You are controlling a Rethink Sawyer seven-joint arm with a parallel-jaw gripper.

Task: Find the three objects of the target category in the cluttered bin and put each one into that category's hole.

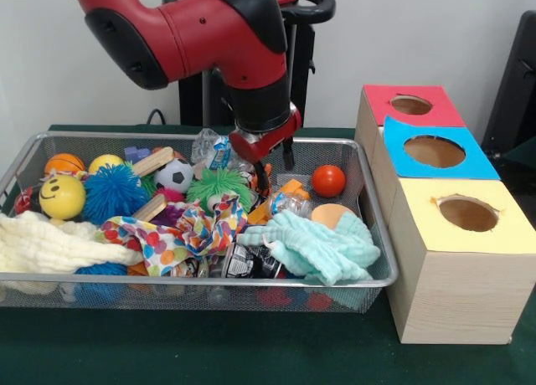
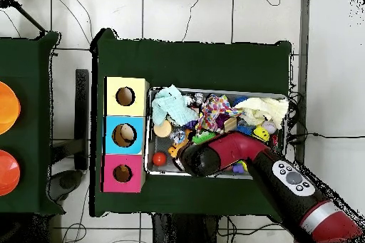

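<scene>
The wire mesh bin (image 1: 209,280) is full of toys and cloths; it also shows in the overhead view (image 2: 151,135). My gripper (image 1: 275,177) hangs low over the bin's back middle, between a green spiky ball (image 1: 219,184) and a red ball (image 1: 328,181). Its fingers (image 1: 262,182) stand apart and hold nothing. A small orange and black thing (image 1: 253,181) shows beside the left finger; I cannot tell if it is the striped plush. The tan-brown plush is hidden. The red-ringed hole (image 1: 411,105) is farthest back on the wood box, also seen from overhead (image 2: 122,174). In the overhead view the arm (image 2: 242,153) hides the gripper.
The blue-ringed hole (image 1: 434,151) and yellow-ringed hole (image 1: 468,213) lie nearer on the box. The bin holds a mint cloth (image 1: 314,243), cream cloth (image 1: 50,243), dotted cloth (image 1: 180,234), yellow smiley ball (image 1: 62,197), blue spiky ball (image 1: 115,192) and soccer ball (image 1: 173,175).
</scene>
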